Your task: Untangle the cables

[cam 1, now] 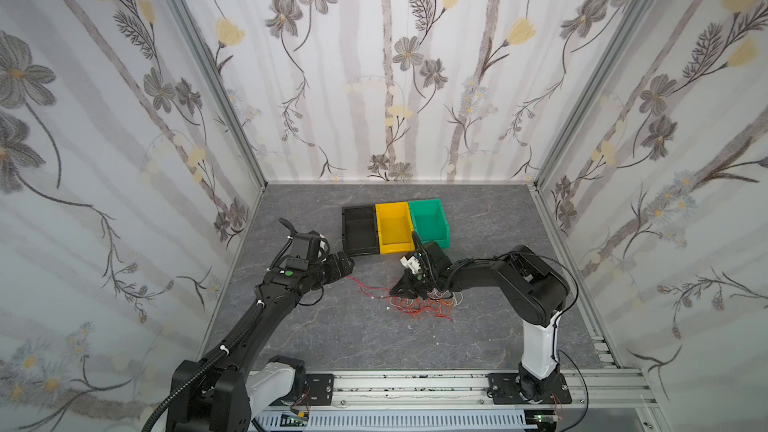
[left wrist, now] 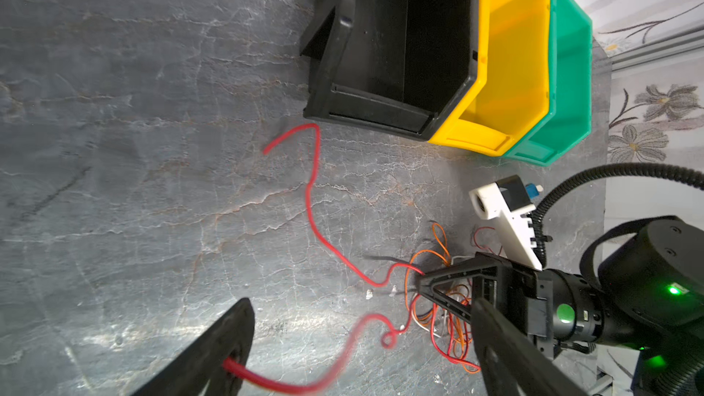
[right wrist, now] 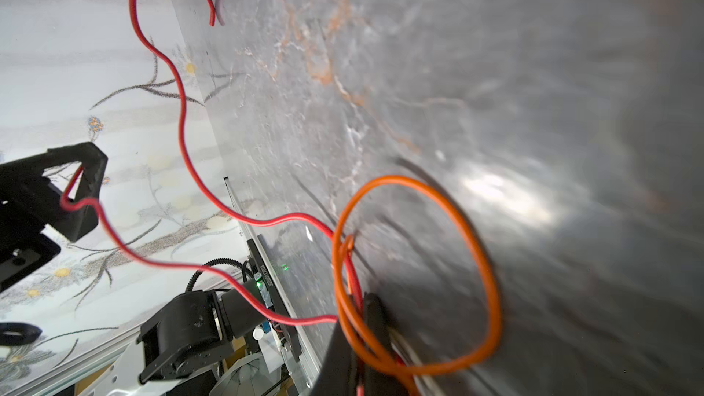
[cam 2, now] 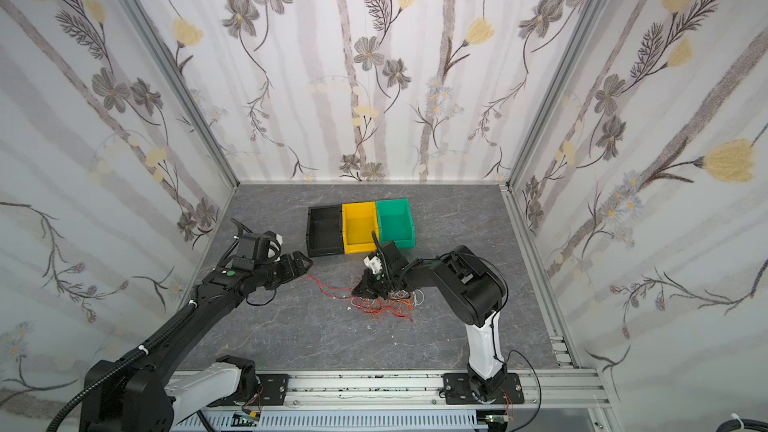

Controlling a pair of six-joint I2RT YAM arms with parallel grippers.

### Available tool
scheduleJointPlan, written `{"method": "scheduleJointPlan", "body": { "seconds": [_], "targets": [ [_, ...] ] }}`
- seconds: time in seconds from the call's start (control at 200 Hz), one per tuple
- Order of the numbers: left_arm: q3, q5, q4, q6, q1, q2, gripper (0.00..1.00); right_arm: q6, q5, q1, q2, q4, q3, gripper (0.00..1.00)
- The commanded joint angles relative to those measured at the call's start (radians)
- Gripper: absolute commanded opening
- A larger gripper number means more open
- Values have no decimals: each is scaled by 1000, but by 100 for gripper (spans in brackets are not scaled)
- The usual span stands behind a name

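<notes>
The cables (cam 1: 419, 305) (cam 2: 384, 305) lie as a tangle of thin red, orange and white wires on the grey table, right of centre. My right gripper (cam 1: 394, 290) (cam 2: 355, 290) (right wrist: 358, 321) presses down at the pile's left edge, shut on orange and red strands. An orange loop (right wrist: 491, 260) bulges out of it. One long red cable (left wrist: 310, 200) (cam 1: 363, 284) runs from the pile toward my left gripper (cam 1: 348, 263) (cam 2: 306, 261) (left wrist: 360, 304). That gripper stands wide open. The red cable hangs off one of its fingers (left wrist: 228, 337), threaded through the finger's frame.
A black bin (cam 1: 360, 249), a yellow bin (cam 1: 395, 248) and a green bin (cam 1: 424, 203) stand side by side behind the pile; the black one is just beyond my left gripper. Enclosure walls close in the left, right and back.
</notes>
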Motion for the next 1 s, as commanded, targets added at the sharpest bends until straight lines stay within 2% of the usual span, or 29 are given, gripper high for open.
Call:
{"method": "scheduleJointPlan", "body": {
  "seconds": [0.0,0.195,0.395,0.53,0.645,0.764,0.994],
  "targets": [
    [24,-32,-52,45,21,8,90,-26,236,-36,-11,-213,-75,0],
    [50,-32,-74,68,55,18,90,-37,227,-108,-46,-177,-167,0],
    [69,29,-37,47,57,27,89,-50,227,-88,-142,-180,-143,0],
    [54,102,16,14,54,14,89,-79,255,-59,-246,-270,-88,0],
    [31,137,67,-22,15,9,89,-103,277,-33,-315,-345,-30,0],
    [15,130,121,-61,-45,15,90,-122,265,-11,-344,-399,31,0],
    [3,123,202,-109,-99,39,89,-212,282,32,-394,-543,170,0]
  ]
}}
